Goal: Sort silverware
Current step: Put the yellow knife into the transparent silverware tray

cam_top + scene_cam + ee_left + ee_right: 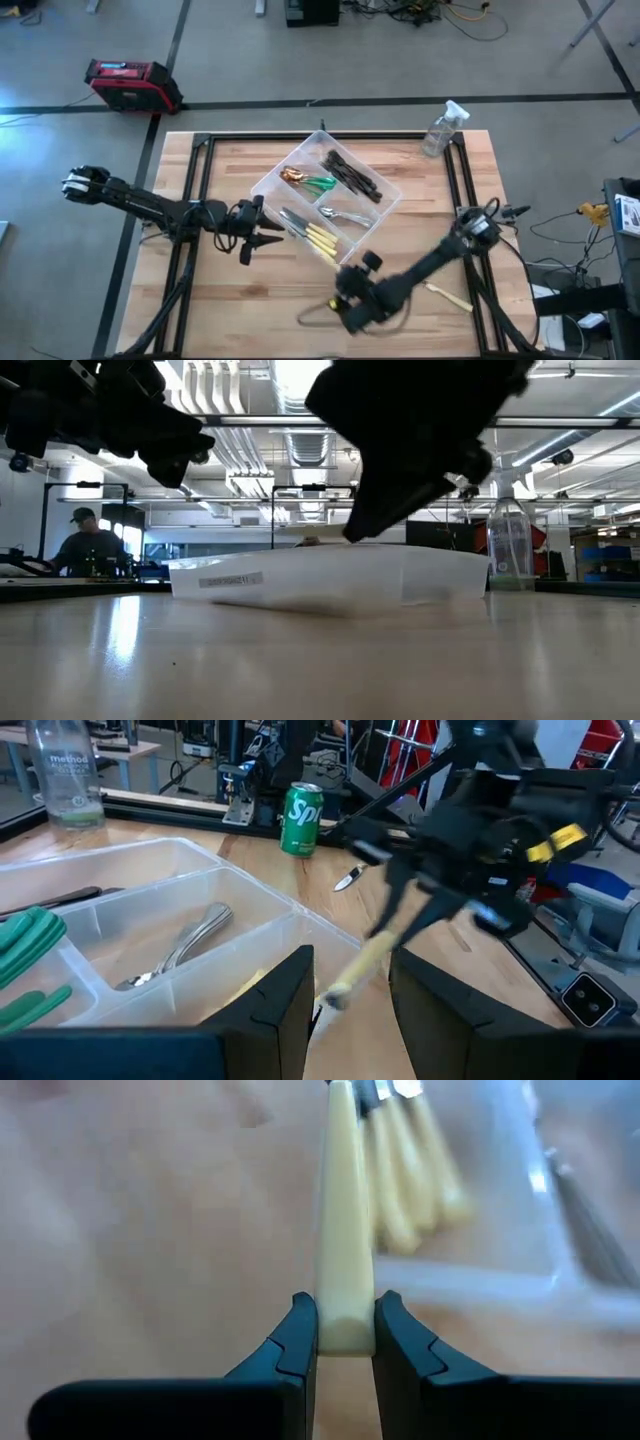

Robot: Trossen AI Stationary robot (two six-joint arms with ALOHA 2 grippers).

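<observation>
Workshop clutter rings a wooden tabletop (240,310) that carries a clear tray (268,180) with compartments. Most silverware already lies sorted inside it: dark forks (352,173), green pieces (318,183), a silver spoon (345,217) and cream knives (318,238) in the near compartment. One more cream knife (450,297) lies loose on the wood by the right arm.

Just outside the tray's near edge, the right pincer (345,1342) holds another knife (343,1230) by the very butt of its cream handle, aimed toward the matching knives. That piece looks light, stiff and smooth, so an end grip may let it swivel or slip; mid-handle seems surer.

Beside the tray, the left pincer (350,995) waits, partly open and empty.
</observation>
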